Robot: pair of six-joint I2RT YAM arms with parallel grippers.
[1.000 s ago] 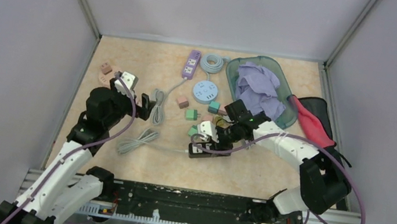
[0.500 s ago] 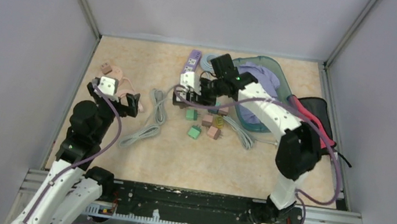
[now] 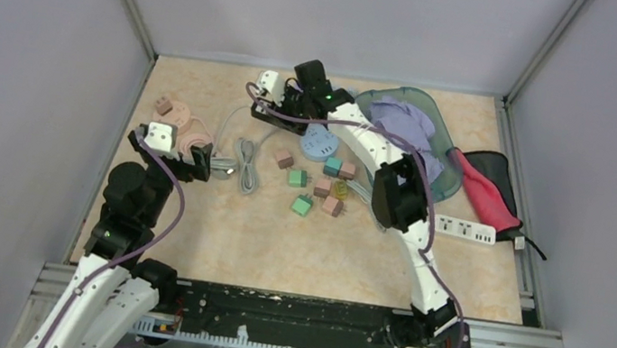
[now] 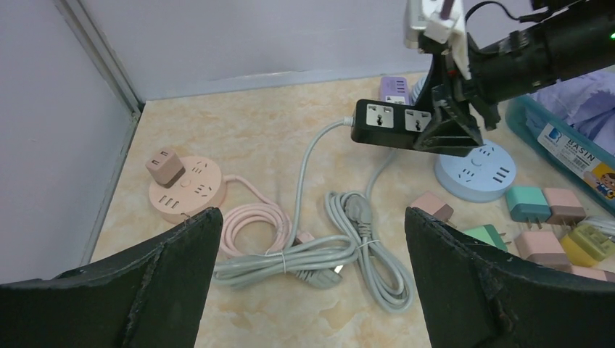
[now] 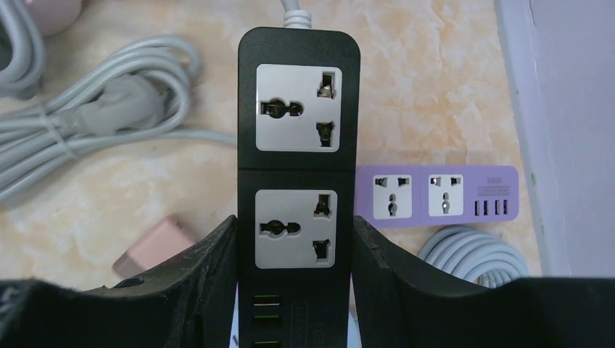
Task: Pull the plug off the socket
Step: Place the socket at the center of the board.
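A pink round socket (image 4: 190, 190) lies at the left with a pink cube plug (image 4: 162, 166) standing in its top; in the top view the plug (image 3: 166, 106) shows left of my left gripper. My left gripper (image 4: 310, 217) is wide open and empty, above the pink and grey cable coils (image 4: 341, 246), right of that socket. It also shows in the top view (image 3: 213, 163). My right gripper (image 5: 296, 232) is shut on a black power strip (image 5: 297, 145) with two bare outlets, held above the table's back (image 3: 270, 107).
A purple power strip (image 5: 435, 196) and a grey cable coil (image 5: 471, 254) lie at the back. A blue round socket (image 4: 475, 167) and several loose cube plugs (image 3: 317, 184) are mid-table. A teal tray with cloth (image 3: 410, 138) and a white power strip (image 3: 461, 229) lie right.
My right arm has swung from mid-table to the back, carrying the black power strip. My left gripper has shifted slightly over the cable coils.
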